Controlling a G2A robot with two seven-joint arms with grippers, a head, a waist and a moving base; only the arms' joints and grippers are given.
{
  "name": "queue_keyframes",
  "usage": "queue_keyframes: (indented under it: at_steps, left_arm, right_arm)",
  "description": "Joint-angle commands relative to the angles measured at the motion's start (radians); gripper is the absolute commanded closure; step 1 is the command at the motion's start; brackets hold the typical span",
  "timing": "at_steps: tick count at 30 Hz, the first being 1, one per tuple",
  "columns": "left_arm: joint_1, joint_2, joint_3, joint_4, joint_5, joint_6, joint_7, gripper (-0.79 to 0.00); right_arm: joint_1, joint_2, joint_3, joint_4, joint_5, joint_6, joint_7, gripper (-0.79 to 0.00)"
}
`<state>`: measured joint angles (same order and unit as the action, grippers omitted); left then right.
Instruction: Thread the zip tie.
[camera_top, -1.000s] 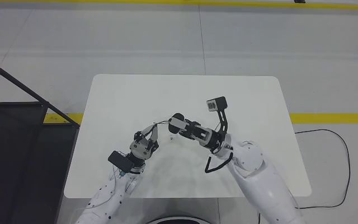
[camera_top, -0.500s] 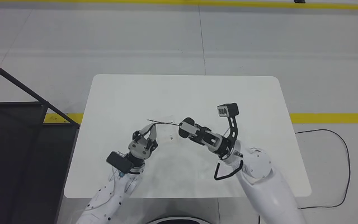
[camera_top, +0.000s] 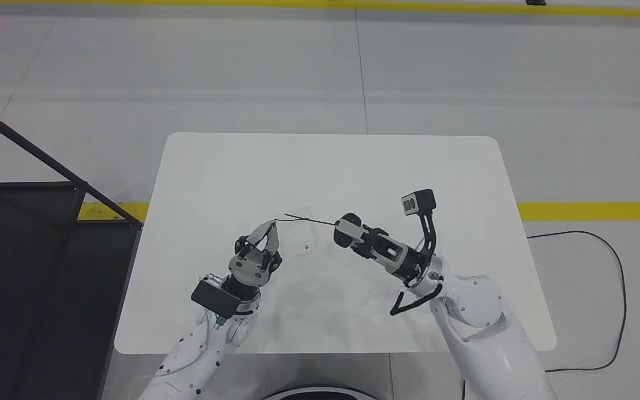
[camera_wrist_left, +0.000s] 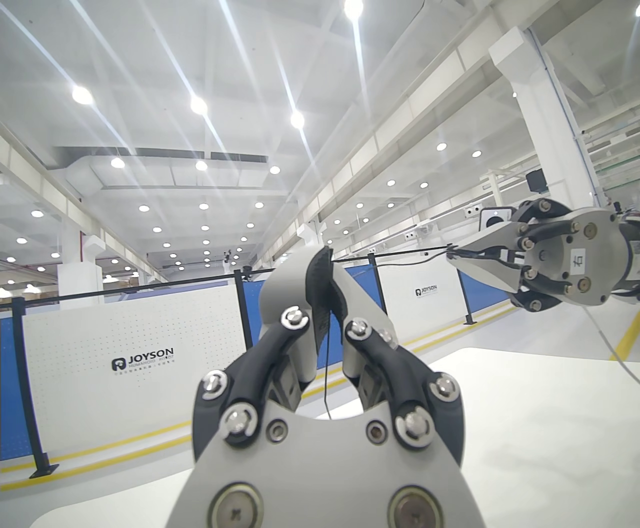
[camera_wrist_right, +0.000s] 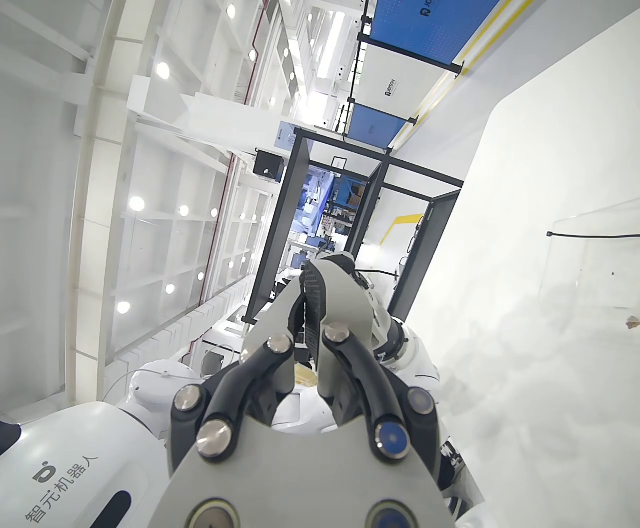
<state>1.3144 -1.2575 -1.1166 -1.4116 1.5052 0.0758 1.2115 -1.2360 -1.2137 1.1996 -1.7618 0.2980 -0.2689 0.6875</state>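
Top camera overlooks table (camera_top: 400, 170); wrist cameras sit behind left hand (camera_wrist_left: 325, 280) and right hand (camera_wrist_right: 314, 290).

bench (camera_top: 440, 170): white top, matt and smooth.
zip tie (camera_top: 310, 218): thin black strip, plastic by the look of it.
right end effector (camera_wrist_right: 312, 272): fingers (camera_wrist_right: 345, 295) pale grey, matt; pads (camera_wrist_right: 312, 300) black, finely ribbed, rough; links black plastic, semi-gloss; screw heads bare shiny metal.

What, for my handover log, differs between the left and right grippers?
The right gripper holds a straight zip tie jutting from its tips; the left gripper pinches a thin black strand. The right gripper points across the table, the left gripper toward its far edge. Both are shut.
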Motion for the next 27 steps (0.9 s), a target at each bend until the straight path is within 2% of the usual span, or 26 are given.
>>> queue_keyframes:
  at_steps: [1, 10, 19, 27]
  left_arm:
    - [0.0, 0.0, 0.0, 0.0, 0.0, 0.0, 0.0, 0.0]
    - [0.0, 0.0, 0.0, 0.0, 0.0, 0.0, 0.0, 0.0]
    - [-0.002, -0.012, 0.0, -0.014, -0.034, 0.024, -0.039, 0.0]
    - [-0.022, -0.025, 0.016, 0.005, -0.035, 0.026, -0.012, 0.0]
  right_arm:
    - [0.0, 0.0, 0.0, 0.0, 0.0, 0.0, 0.0, 0.0]
    - [-0.006, -0.001, -0.002, -0.003, 0.005, 0.005, -0.025, 0.0]
    - [-0.008, -0.011, -0.011, 0.049, 0.227, -0.041, 0.02, 0.0]
    - [0.017, -0.01, -0.02, 0.101, 0.337, 0.069, 0.134, 0.0]
